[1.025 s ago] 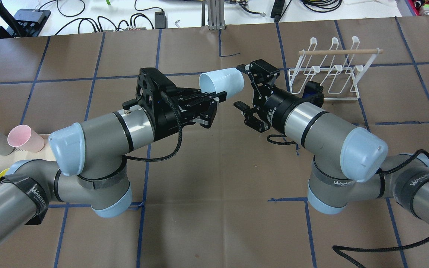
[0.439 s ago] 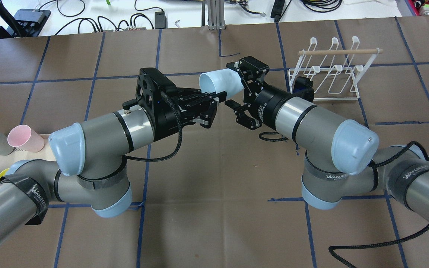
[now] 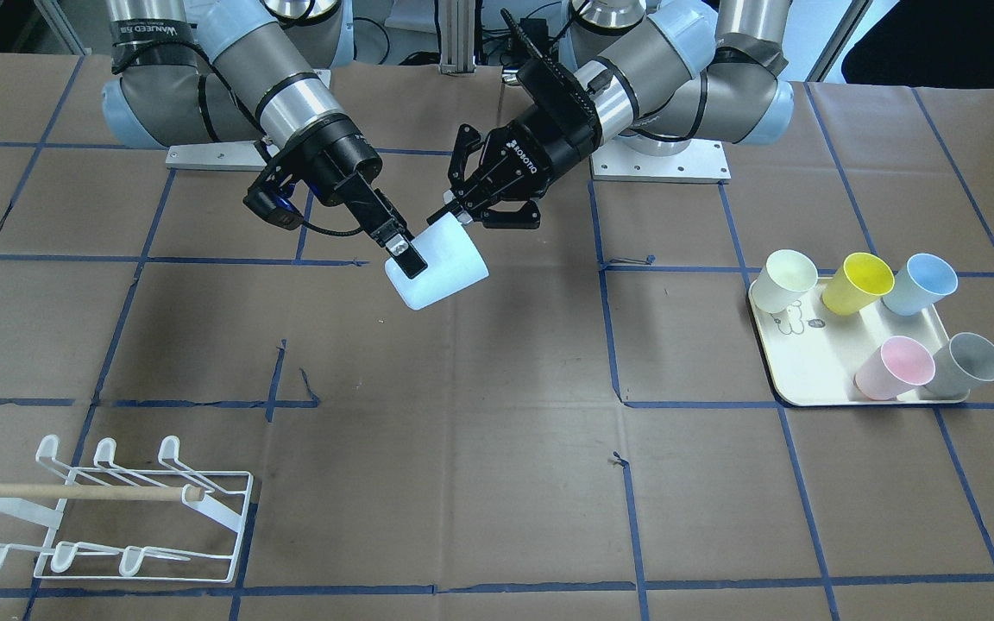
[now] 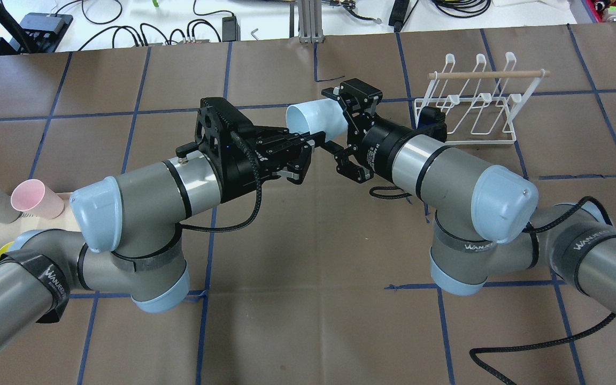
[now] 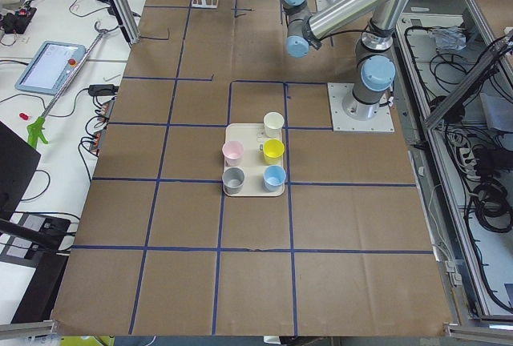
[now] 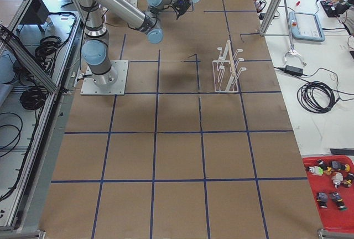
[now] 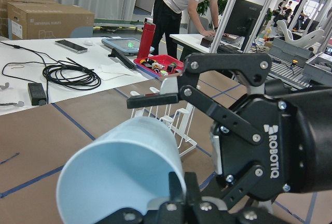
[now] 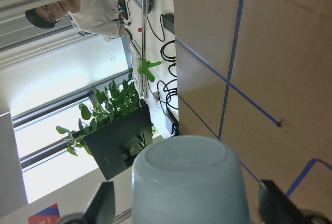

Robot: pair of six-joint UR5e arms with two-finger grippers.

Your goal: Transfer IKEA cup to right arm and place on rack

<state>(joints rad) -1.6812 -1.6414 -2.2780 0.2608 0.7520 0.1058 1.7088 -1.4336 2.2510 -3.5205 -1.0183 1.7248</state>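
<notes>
A pale blue cup [image 4: 316, 117] lies sideways in mid-air, its open mouth towards the left arm. My left gripper [image 4: 313, 142] is shut on its rim; in the front view the gripper [image 3: 462, 216] holds the cup [image 3: 445, 269] from above. The right arm [image 4: 447, 171] reaches in from the right. Its gripper [image 4: 336, 123] is open, one finger on each side of the cup's closed base. In the right wrist view the base [image 8: 189, 180] sits between the fingers [image 8: 101, 203] with gaps on both sides. The white wire rack [image 4: 474, 107] stands behind the right arm.
A cream tray [image 3: 808, 371] holds several coloured cups on the robot's left side; it also shows in the left side view [image 5: 252, 178]. Cables and equipment lie beyond the table's far edge. An operator stands at a bench behind the rack [image 7: 171, 115].
The right arm has moved left toward the cup, and its open fingers now straddle the cup's base. The left arm and the cup have stayed still.
</notes>
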